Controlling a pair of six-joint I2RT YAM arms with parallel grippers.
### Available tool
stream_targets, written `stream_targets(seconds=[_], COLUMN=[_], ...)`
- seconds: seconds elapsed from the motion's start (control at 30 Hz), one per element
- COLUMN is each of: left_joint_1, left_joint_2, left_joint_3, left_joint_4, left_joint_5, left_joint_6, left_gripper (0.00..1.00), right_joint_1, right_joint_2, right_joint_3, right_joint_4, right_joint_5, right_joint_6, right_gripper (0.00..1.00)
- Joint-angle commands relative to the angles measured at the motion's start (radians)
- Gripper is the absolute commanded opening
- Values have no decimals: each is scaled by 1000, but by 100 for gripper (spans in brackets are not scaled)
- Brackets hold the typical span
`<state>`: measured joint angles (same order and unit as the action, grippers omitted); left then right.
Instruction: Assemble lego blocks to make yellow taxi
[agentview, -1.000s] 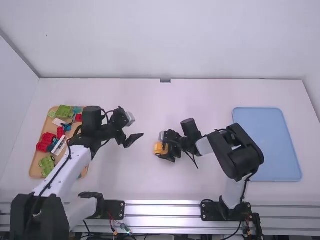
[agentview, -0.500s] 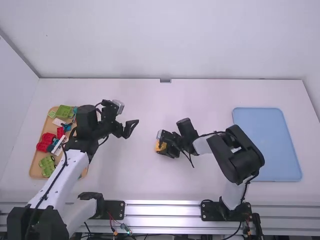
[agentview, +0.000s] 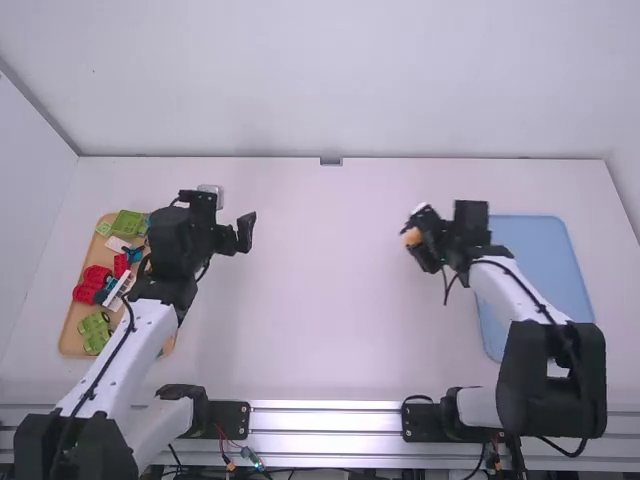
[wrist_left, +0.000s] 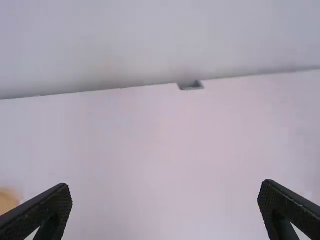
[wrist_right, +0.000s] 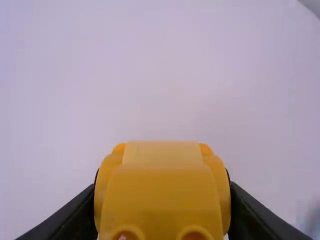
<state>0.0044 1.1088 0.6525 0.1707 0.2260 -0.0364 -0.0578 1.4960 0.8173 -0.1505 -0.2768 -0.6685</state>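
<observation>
Blocks (agentview: 92, 283) lie in the left tray (agentview: 73, 333) on the tabletop (agentview: 320, 340); the right pincer (agentview: 414, 242) holds the taxi (wrist_right: 160, 195) between it and the right tray (agentview: 535, 265).

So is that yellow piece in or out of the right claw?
In: the yellow piece sits in the right gripper, a finger against each side.

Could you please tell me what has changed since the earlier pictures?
The yellow car, held in the right gripper, has moved right from mid-table toward the blue tray. The left gripper has shifted left and farther from the high camera. Both the blue tray and the wooden tray stayed put.
</observation>
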Motion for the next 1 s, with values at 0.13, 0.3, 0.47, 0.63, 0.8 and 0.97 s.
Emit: stream_targets(seconds=[0.13,0.3,0.47,0.63,0.8,0.97], left_joint_1=[0,6,5,-5,-4,-5], left_joint_2=[44,77,106,106,106,106], left_joint_3=[-1,-1,-1,2,4,60], left_joint_4=[47,75,93,89,78,-17], left_joint_5=[-89,-89,-88,-89,-89,-89], left_joint_6=[-38,-39,-39,-39,-38,-15], left_gripper=[99,99,99,99,99,99], right_joint_1=[-350,-457,-520,-521,-488,-429], right_joint_2=[61,154,281,304,243,144], right_joint_3=[1,1,2,4,31,63], right_joint_4=[84,146,200,217,135,35], right_joint_5=[37,8,-7,13,117,128], right_joint_6=[201,224,271,281,330,332], right_gripper=[44,45,46,72,99,99])
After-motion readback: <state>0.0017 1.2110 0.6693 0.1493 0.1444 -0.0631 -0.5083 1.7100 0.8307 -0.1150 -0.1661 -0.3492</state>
